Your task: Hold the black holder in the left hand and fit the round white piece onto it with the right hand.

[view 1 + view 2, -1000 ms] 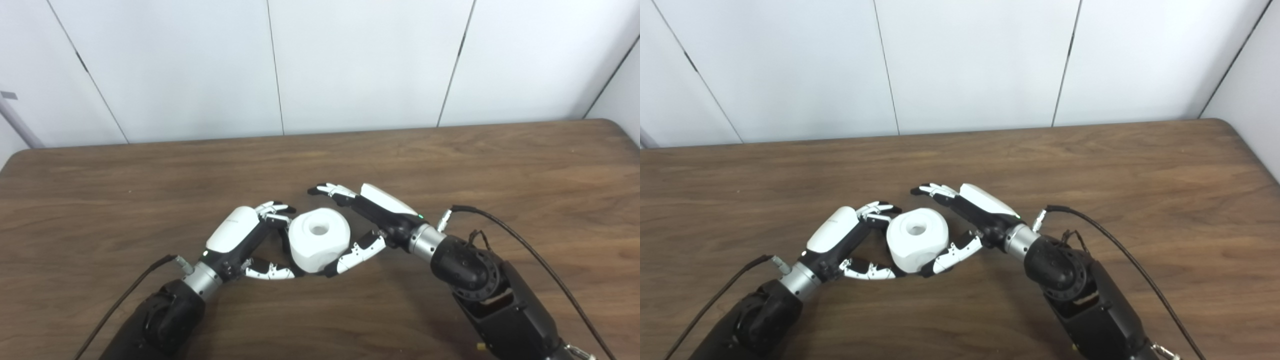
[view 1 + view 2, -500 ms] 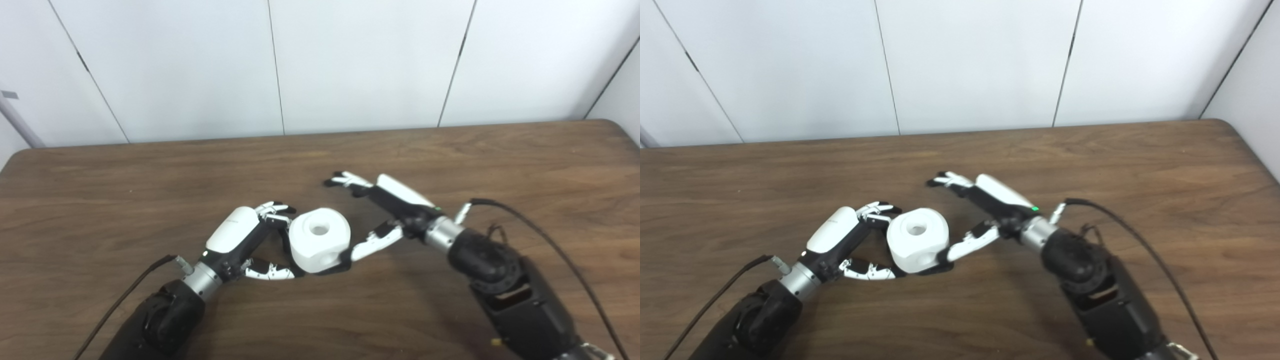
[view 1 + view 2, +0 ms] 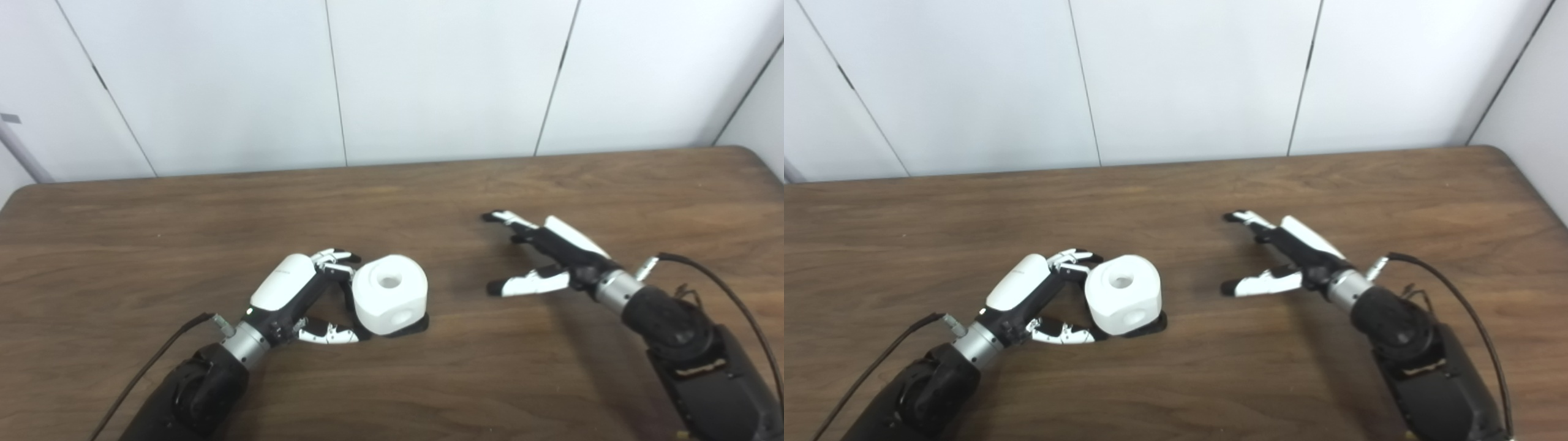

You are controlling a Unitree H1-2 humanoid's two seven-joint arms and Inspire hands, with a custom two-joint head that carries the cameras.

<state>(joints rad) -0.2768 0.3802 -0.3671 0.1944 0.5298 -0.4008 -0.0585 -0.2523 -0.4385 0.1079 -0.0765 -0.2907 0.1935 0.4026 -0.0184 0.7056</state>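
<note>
The round white piece (image 3: 390, 294) with a hole in its top sits on the black holder (image 3: 411, 326), of which only a dark edge shows beneath it on the table. My left hand (image 3: 303, 293) wraps the left side of this stack, fingers behind and thumb in front, holding it. My right hand (image 3: 542, 257) hovers well to the right of the piece, fingers spread apart and holding nothing.
The brown wooden table (image 3: 184, 220) stretches wide around both hands, its back edge meeting a white panelled wall (image 3: 429, 73). Black cables (image 3: 729, 294) trail from both wrists.
My right hand let go of the white piece and pulled away to the right, opening its fingers. The left hand and the stack stayed where they were.
</note>
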